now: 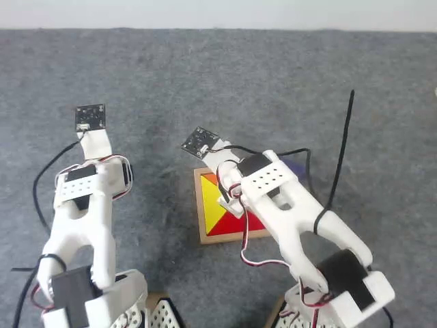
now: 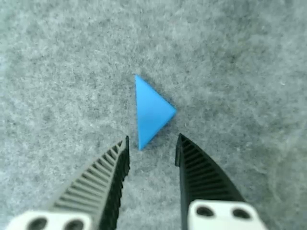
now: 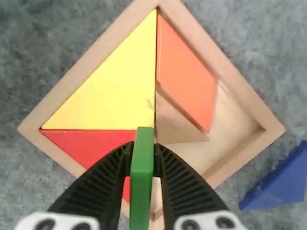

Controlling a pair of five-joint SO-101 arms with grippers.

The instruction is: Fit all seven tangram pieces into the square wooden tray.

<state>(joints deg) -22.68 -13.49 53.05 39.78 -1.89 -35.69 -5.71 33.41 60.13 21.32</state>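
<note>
— In the lower middle of the high view, on the grey table [image 1: 273, 75], we have the square wooden tray [image 1: 200, 215] under the right arm. What's in it?

— We count four pieces. The yellow triangle [image 3: 112, 93] is the biggest. The red triangle [image 3: 81, 143] sits flush against one of its short sides, and the orange parallelogram [image 3: 184, 79] lies against the other. A small wood-coloured triangle lies beside the parallelogram, and the rest of the tray floor is bare wood.

— And outside it?

— The dark blue triangle [image 3: 280, 184] lies on the table just beside one tray corner.

— Our right gripper?

— The right gripper [image 3: 142, 146] is clamped on the green piece [image 3: 142, 191], held on edge, so we can't tell its shape. It hangs over the spot where yellow, red and bare wood meet. The free pocket is on the orange side.

— Then we judge it must go toward that pocket and be laid flat. And the left?

— The left gripper [image 2: 152, 146] is spread apart and holds nothing. The light blue triangle [image 2: 151, 110] lies flat on the table just ahead of it, one corner pointing between the fingertips. Its long edge runs along our reach, so closing would pinch its short width.
</note>
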